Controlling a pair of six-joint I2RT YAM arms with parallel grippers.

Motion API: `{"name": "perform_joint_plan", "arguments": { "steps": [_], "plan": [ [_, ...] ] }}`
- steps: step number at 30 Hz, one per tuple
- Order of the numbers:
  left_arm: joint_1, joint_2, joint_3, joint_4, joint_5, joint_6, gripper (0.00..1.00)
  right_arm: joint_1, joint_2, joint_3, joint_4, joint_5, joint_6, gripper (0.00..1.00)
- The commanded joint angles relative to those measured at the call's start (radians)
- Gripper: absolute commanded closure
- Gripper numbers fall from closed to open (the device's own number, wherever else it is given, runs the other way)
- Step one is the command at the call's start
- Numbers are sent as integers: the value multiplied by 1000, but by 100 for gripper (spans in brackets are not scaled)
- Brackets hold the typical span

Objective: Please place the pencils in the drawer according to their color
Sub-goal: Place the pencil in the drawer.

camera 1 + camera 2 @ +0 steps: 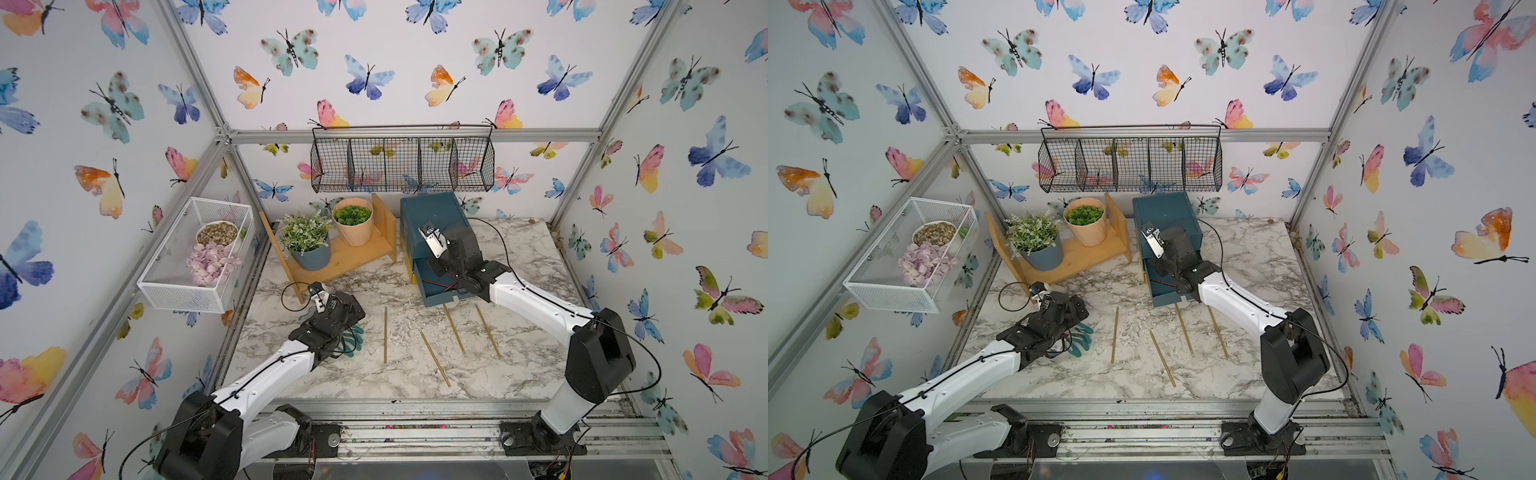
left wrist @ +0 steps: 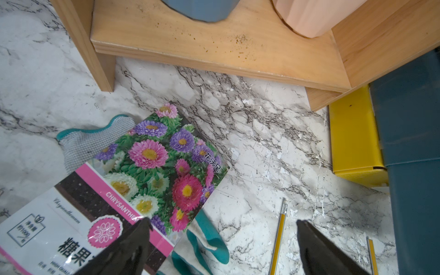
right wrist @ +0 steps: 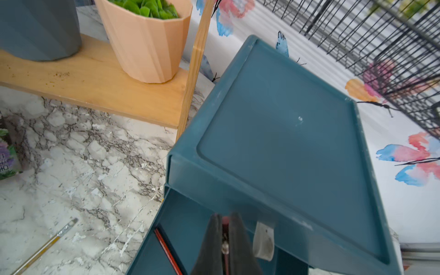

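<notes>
so the right gripper (image 3: 225, 215) was seen pinched nearly shut over the open drawer (image 3: 185, 223) of the teal chest (image 1: 432, 216), and a thin pink-ended pencil (image 3: 225, 222) with a metal band was caught between its pads, end-on to the wrist camera so its body colour couldn't really be told. one red pencil (image 3: 166, 250) was already laid inside that drawer, close along its side wall. the drawer above it was shut, with its pale tab (image 3: 263, 240) hanging just beside the fingers. the yellow drawer (image 2: 354, 140) at the bottom was shown poking out a bit under the teal one. the left gripper (image 2: 223, 222) was spread wide with nothing held, parked low over a seed packet (image 2: 142, 166) and a glove (image 2: 90, 140), near the wooden shelf (image 2: 214, 42). four gold pencils (image 1: 385, 334) (image 1: 434, 358) (image 1: 454, 328) (image 1: 488, 332) were found loose on the marble table (image 1: 519, 365) in both top views, apart from each other, two of them with far ends just in front of the pulled-out drawer
</notes>
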Motion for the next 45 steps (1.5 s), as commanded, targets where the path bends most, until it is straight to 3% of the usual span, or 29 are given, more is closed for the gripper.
{"name": "perform_joint_plan", "arguments": {
  "steps": [1, 4, 12, 19, 23, 28, 36, 41, 45],
  "plan": [
    [6, 9, 23, 1, 24, 3, 2, -5, -37, -12, 1, -27, 29, 97],
    [6, 10, 27, 2, 27, 0, 1, -5, -34, -8, -20, -45, 40, 93],
    [6, 9, 37, -5, 25, 4, 2, -5, -27, 15, -46, -67, 58, 62],
    [6, 9, 42, -7, 23, 6, 1, -4, -41, 52, -93, -75, 109, 60],
    [6, 7, 42, -5, 22, 10, 2, -5, -62, 91, -166, -30, 212, 55],
    [5, -3, 37, 7, 18, 20, 2, -6, -99, 100, -272, 43, 354, 37],
    [6, -15, 23, 22, 0, 33, 2, -13, -256, -31, -373, 136, 565, 13],
    [6, -25, 16, 27, 9, 40, 2, -32, -335, -120, -470, 184, 697, 7],
    [6, -32, 11, 37, 18, 44, 2, -73, -392, -200, -510, 100, 766, 7]
  ]
}}
